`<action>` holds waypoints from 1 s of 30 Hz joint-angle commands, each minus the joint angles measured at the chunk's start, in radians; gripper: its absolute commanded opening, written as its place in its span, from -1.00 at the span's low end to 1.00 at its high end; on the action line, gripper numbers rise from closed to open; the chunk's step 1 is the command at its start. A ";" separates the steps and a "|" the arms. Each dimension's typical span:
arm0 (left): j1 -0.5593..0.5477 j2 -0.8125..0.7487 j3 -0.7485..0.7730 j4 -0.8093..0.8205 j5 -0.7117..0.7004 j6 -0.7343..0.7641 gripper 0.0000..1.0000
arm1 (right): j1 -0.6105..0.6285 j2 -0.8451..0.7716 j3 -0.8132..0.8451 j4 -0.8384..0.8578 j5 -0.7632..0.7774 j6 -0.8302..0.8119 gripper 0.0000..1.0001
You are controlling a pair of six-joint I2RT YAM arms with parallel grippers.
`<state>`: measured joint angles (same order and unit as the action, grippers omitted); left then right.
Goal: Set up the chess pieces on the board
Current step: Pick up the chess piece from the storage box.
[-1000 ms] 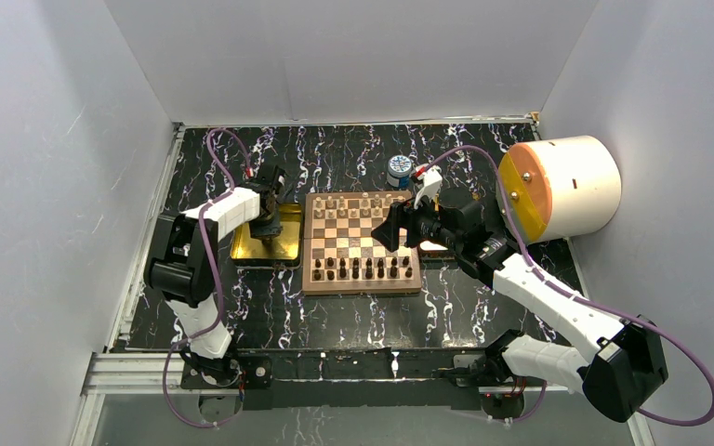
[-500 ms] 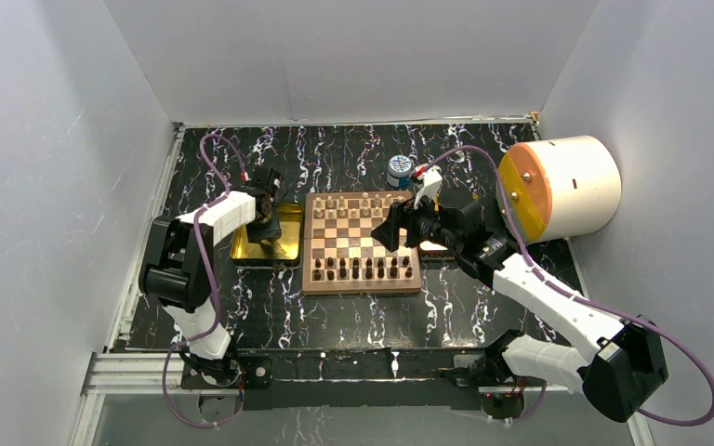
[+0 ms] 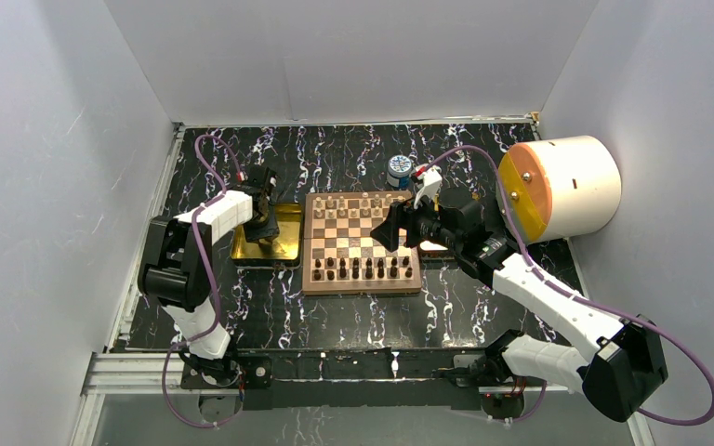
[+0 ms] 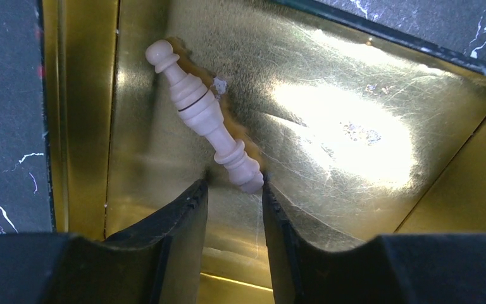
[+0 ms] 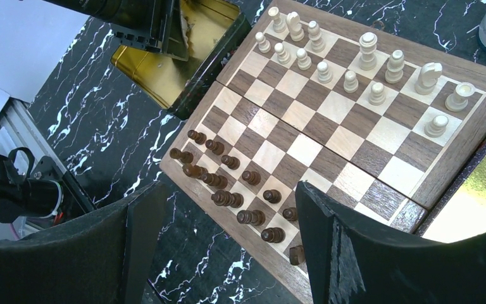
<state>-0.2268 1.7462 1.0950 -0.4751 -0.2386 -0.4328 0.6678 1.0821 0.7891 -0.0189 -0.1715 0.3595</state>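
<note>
My left gripper [image 4: 233, 190] hangs low inside the gold tray [image 4: 367, 136], its jaws parted only narrowly. Two cream pieces [image 4: 202, 114], a pawn and a taller crowned one, lie base to base on the tray floor right at their mouth. The crown of the taller piece sits between my fingertips, against the one on the right of the wrist view, with a sliver of gold showing on the other side, so I judge it is not pinched. From that crown the line of the two pieces runs away from me and slants to the upper left of that view, ending in the pawn's small knobbed head near the tray's side wall. My jaws close across the crown rather than across the thicker base, so any grip here would be at the very end of a slanted piece, which I think could let it swivel. The board [image 5: 329, 139] is just beside the tray. My right gripper [image 5: 231, 190] hovers over the board's other side, spread wide and holding nothing, well apart from the tray, so the left arm is clearly the nearer one. Cream pieces [image 5: 348, 79] already fill most of the far rows.
</note>
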 commanded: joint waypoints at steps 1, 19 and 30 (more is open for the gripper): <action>0.010 0.009 0.039 -0.002 -0.008 -0.024 -0.27 | -0.002 -0.010 0.006 0.065 -0.009 0.000 0.66; 0.012 0.052 0.040 0.029 -0.033 -0.056 -0.45 | -0.002 -0.009 -0.001 0.066 -0.009 -0.001 0.66; 0.012 -0.027 0.038 -0.035 0.068 0.013 -0.83 | -0.002 -0.007 0.012 0.058 0.004 -0.014 0.67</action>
<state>-0.2192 1.7817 1.1278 -0.4339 -0.2043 -0.4557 0.6678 1.0821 0.7887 -0.0189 -0.1707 0.3592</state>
